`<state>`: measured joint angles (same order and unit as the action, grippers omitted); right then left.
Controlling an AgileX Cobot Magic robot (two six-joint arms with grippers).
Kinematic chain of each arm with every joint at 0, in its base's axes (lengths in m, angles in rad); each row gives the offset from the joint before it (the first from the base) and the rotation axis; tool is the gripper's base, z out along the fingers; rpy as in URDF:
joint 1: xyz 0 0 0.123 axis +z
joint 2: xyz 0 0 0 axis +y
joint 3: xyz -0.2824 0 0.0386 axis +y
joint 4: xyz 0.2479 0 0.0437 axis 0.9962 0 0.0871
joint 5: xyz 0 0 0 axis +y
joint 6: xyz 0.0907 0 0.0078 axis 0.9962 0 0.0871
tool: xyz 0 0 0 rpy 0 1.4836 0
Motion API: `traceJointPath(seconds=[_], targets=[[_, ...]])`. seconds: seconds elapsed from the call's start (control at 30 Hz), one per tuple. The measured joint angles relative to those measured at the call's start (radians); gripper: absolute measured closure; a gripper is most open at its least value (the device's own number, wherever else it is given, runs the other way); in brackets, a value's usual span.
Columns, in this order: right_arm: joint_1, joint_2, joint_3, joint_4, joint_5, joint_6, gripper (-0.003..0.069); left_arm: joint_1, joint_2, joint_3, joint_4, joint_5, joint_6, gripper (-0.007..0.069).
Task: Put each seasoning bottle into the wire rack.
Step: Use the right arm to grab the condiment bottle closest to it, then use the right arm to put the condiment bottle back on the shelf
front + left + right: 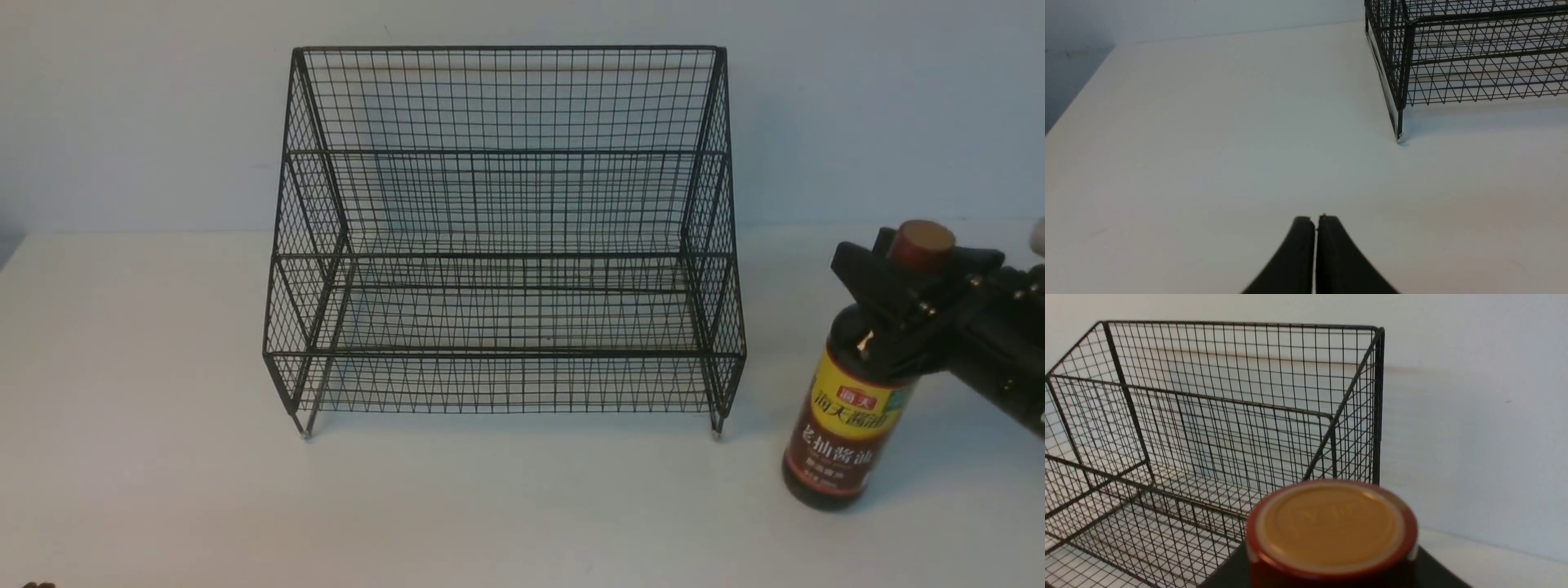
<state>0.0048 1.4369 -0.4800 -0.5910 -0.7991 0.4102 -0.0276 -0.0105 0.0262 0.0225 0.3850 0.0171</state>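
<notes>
Lighting: soft, even, cool-tinted.
Faint shadow beneath wire rack [506, 353]; seasoning bottle [1331, 526] cap blurred in right wrist view.

You had a plain white table [163, 490], bare at the left, meeting a pale wall [122, 106] at the back. Darker area [1063, 85] past the table's left edge. Tiny dark thing [37, 585] at front-left corner, couldn't identify.

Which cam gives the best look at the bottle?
Front view: the whole bottle shows, label and all, standing right of the rack with the right gripper at its neck. Right wrist view shows only its cap from above. Left wrist view misses it.
</notes>
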Motion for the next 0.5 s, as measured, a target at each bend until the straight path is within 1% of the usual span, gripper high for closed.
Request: traceJointPath(seconds=[0.1, 0.23, 0.5], targets=[[0.001, -0.031, -0.043, -0.057, 0.108, 0.053, 0.0391, 0.0, 0.0, 0.0, 0.0, 0.0, 0.0, 0.0629], [0.001, -0.088, -0.103, -0.116, 0.199, 0.126, 0.0391, 0.0, 0.0, 0.0, 0.0, 0.0, 0.0, 0.0629], [0.003, -0.141, -0.211, -0.234, 0.25, 0.266, 0.0391, 0.0, 0.0, 0.0, 0.0, 0.0, 0.0, 0.0629]])
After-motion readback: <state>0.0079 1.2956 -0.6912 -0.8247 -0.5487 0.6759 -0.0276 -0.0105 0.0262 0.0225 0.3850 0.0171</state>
